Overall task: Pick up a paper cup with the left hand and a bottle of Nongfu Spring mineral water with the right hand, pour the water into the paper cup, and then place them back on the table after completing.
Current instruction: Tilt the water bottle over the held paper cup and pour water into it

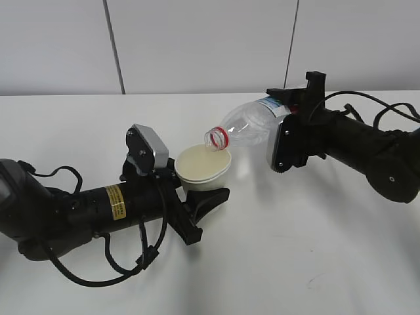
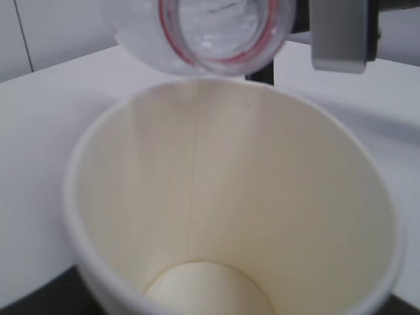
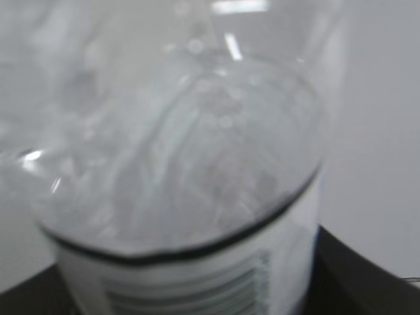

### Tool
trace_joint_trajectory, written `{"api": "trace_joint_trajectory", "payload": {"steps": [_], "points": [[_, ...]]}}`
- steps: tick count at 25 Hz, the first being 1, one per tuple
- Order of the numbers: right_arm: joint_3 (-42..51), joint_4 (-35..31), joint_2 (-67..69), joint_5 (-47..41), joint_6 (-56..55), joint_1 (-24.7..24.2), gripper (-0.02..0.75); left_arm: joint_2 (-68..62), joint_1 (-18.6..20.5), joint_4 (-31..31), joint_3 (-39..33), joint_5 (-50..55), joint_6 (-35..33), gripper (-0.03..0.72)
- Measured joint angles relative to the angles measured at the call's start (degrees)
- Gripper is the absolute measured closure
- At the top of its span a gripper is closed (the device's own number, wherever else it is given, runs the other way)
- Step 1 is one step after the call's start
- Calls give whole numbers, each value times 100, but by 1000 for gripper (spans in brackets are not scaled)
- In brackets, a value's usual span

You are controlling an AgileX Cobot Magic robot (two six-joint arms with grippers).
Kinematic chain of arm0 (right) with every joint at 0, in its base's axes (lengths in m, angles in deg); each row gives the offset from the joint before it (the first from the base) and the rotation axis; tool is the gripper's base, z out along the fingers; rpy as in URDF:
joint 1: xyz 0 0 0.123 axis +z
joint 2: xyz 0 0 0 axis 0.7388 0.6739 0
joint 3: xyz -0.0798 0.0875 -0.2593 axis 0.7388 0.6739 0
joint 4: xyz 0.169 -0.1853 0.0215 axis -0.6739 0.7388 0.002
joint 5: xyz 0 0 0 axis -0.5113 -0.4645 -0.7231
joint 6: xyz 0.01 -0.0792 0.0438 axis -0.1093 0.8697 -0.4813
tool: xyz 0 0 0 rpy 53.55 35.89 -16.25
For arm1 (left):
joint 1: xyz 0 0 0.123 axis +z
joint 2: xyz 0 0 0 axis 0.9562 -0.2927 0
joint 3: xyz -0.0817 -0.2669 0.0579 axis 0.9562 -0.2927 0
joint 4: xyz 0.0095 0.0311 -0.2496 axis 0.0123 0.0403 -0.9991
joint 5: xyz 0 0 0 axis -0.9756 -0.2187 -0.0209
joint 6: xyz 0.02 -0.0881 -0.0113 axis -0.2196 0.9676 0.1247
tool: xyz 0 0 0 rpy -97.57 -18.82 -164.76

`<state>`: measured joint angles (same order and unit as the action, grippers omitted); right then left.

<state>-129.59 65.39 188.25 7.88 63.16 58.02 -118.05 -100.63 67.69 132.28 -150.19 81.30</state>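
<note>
Two arms meet near the middle of the frame, and we are at the pouring step. Our left pincer [image 1: 197, 197] is closed around the paper cup [image 1: 203, 167], gripping its lower body so the rim stays free and faces up. Our right pincer [image 1: 289, 131] is clamped on the labelled base end of the water bottle [image 1: 252, 125], which leaves the neck clear to reach over the cup.

We hold the bottle tipped, red-ringed mouth [image 1: 216, 138] lowest, just above the cup's far rim at centre frame; both are lifted off the white bench [image 1: 315, 249]. In the left wrist view the open mouth [image 2: 226, 29] sits directly over the rim [image 2: 197, 85], and the cup's inside looks dry, with no stream visible, so we judge little or no water has gone in. The bottle looks nearly empty, though blur in the right wrist view keeps us from being sure.

The left arm lies low, reaching from the lower left; the right arm comes in from the right edge, wrist rolled to tilt the bottle.
</note>
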Motion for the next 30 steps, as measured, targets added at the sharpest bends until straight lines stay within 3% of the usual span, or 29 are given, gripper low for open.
{"api": "trace_joint_trajectory", "payload": {"steps": [30], "points": [[-11, -130, 0, 114, 612, 0, 325, 0, 0, 4, 0, 5, 0, 290]]}}
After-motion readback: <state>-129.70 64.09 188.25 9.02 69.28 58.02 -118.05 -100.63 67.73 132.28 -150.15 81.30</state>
